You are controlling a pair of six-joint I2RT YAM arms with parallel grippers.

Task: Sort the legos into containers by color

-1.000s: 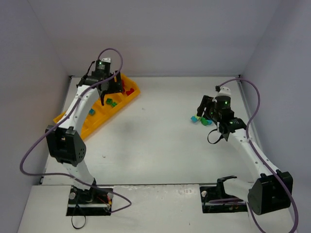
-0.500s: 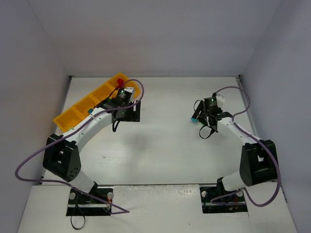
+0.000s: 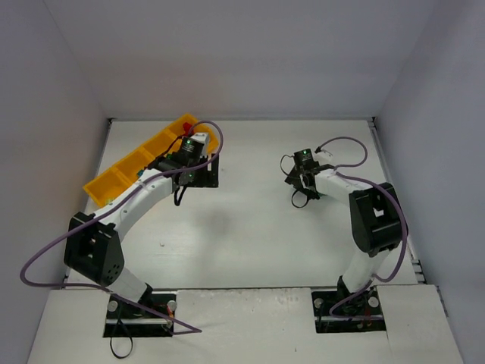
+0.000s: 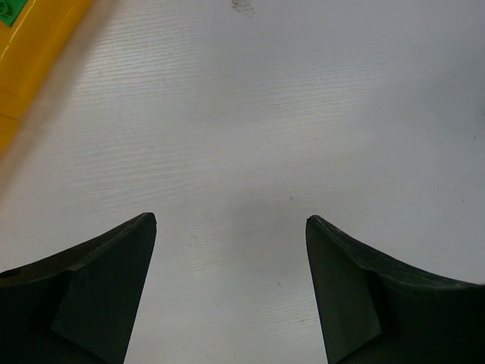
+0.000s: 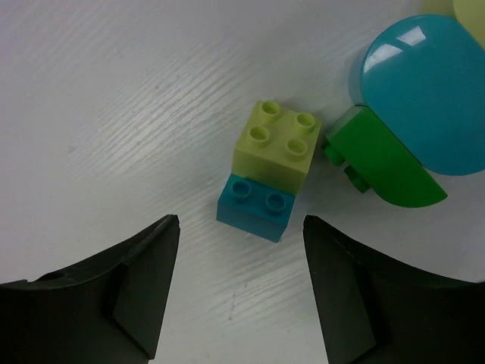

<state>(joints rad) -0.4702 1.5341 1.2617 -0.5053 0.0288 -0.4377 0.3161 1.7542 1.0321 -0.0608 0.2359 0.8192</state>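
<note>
The yellow-orange tray (image 3: 125, 168) lies diagonally at the far left, with a red lego (image 3: 187, 127) in its far end. My left gripper (image 3: 201, 176) is open and empty over bare table just right of the tray. In the left wrist view the left gripper (image 4: 231, 220) shows only table between its fingers, with the tray's corner (image 4: 30, 45) and a green lego (image 4: 7, 9) at top left. My right gripper (image 3: 298, 176) hides the loose legos from above. In the right wrist view the right gripper (image 5: 239, 218) is open just short of a blue brick (image 5: 254, 206) that touches a yellow-green brick (image 5: 276, 144).
A green rounded brick (image 5: 379, 163) and a light blue rounded piece (image 5: 424, 91) lie close right of the yellow-green brick. Grey walls enclose the table on three sides. The right arm's cable (image 3: 341, 144) loops above its wrist.
The left gripper left the tray and came down over the table right of it. The right arm swung left and its gripper lowered over the loose legos, which it now hides from above.
</note>
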